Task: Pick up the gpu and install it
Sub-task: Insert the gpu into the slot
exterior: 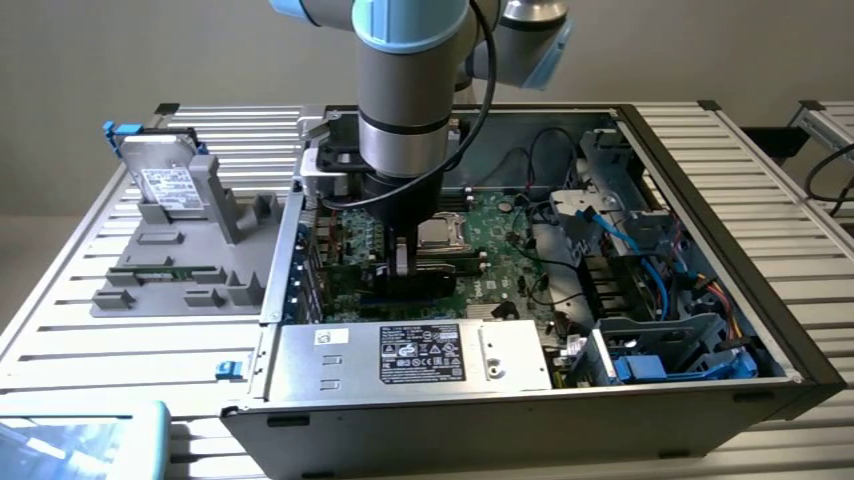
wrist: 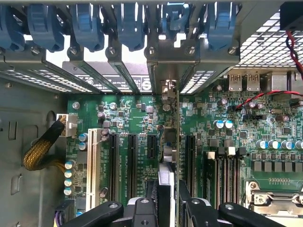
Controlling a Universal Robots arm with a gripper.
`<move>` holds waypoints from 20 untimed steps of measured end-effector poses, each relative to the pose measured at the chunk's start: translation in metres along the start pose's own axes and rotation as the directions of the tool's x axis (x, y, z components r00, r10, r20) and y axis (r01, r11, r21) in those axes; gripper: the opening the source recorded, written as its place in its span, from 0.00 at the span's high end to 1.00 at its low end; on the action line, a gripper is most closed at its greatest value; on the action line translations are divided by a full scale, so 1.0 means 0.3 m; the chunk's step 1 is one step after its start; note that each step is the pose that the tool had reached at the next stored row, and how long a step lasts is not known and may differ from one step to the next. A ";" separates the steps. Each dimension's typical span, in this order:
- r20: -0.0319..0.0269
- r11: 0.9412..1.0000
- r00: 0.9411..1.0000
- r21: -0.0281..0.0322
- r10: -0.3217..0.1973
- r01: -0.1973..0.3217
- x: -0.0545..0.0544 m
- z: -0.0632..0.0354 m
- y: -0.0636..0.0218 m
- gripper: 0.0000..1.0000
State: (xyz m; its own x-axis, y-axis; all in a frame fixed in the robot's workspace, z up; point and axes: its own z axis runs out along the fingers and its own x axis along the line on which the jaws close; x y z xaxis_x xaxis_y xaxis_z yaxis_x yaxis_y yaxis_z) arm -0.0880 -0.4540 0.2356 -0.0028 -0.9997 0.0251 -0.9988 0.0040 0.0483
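Observation:
The gpu [wrist: 169,153] is seen edge-on in the wrist view as a thin upright card with a metal bracket end near the case's rear slot openings. My gripper [wrist: 166,191] is shut on it, with a black finger on each side of the card. The card hangs over the green motherboard [wrist: 137,111], in line with the gap between the long black expansion slots [wrist: 131,158]. In the exterior view my gripper [exterior: 404,268] reaches down inside the open computer case [exterior: 747,250], low over the motherboard [exterior: 501,250] and towards the exterior view's left.
Blue slot latches [wrist: 128,23] line the case's rear wall. A braided cable [wrist: 42,151] lies beside the slots. A power supply [exterior: 414,355] fills the case's near side, and blue-cabled drive cages [exterior: 654,350] stand at the exterior view's right. Outside, a grey fixture [exterior: 187,260] carries a silver drive [exterior: 167,185].

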 end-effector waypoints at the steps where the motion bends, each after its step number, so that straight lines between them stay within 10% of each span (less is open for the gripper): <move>1: 0.000 1.000 1.000 0.000 0.000 0.000 0.000 0.000 0.000 0.72; 15: 0.000 1.000 1.000 -0.001 0.000 0.000 0.000 0.000 -0.002 0.72; 20: 0.000 1.000 1.000 0.001 0.000 0.000 0.000 -0.008 -0.003 0.58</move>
State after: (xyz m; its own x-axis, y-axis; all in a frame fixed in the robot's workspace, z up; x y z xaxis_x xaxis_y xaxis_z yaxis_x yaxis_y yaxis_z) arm -0.0872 -0.4540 0.2379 -0.0028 -0.9997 0.0250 -0.9989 0.0039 0.0471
